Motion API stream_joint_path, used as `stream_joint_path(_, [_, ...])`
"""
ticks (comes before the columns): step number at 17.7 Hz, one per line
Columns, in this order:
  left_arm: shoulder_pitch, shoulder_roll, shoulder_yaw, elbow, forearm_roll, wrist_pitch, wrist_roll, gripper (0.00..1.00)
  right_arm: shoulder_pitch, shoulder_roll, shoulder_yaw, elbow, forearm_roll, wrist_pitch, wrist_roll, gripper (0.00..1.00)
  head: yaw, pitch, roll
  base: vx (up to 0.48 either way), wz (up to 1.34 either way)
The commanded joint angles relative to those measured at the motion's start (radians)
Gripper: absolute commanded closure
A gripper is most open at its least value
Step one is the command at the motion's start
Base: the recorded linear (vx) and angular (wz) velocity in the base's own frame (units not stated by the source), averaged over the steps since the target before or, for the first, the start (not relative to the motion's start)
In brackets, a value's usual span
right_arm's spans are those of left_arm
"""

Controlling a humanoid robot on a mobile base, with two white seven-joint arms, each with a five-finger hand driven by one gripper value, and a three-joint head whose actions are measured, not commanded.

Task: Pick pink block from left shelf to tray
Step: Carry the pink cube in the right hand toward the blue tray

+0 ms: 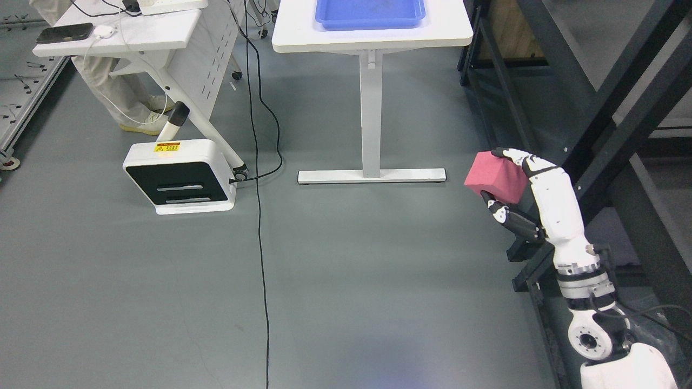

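From my head camera, my right hand [516, 186] grips the pink block [496, 177], fingers over its top and thumb under it, holding it in the air above the grey floor [346, 270] beside the dark shelf frame [611, 108]. The blue tray [324, 22] sits on the white counter [373, 38], well apart, up ahead.

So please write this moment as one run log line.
right hand: shut on pink block | block: above floor | tray: on white table, empty
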Motion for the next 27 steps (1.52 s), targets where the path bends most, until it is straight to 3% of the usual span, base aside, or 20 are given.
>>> stream_joint_path(1, [0.020, 0.017, 0.000, -0.017, 0.000, -0.001, 0.001, 0.00, -0.017, -0.002, 0.003, -0.001, 0.000, 0.000, 0.000, 0.95, 0.0000, 0.000, 0.000, 0.032, -0.01])
stream_joint_path(9, [0.020, 0.017, 0.000, -0.017, 0.000, -0.001, 0.001, 0.00, -0.012, -0.006, 0.001, -0.002, -0.001, 0.001, 0.002, 0.95, 0.0000, 0.000, 0.000, 0.071, 0.19])
stream_joint_path(13, [0.020, 0.017, 0.000, -0.017, 0.000, -0.001, 0.001, 0.00, -0.002, -0.046, 0.000, -0.016, -0.003, 0.001, 0.000, 0.95, 0.0000, 0.000, 0.000, 0.153, 0.32])
stream_joint_path(27, [0.020, 0.017, 0.000, -0.017, 0.000, -0.001, 0.001, 0.00, 0.035, -0.043, -0.003, -0.051, -0.016, 0.001, -0.001, 0.94, 0.0000, 0.000, 0.000, 0.306, -0.02])
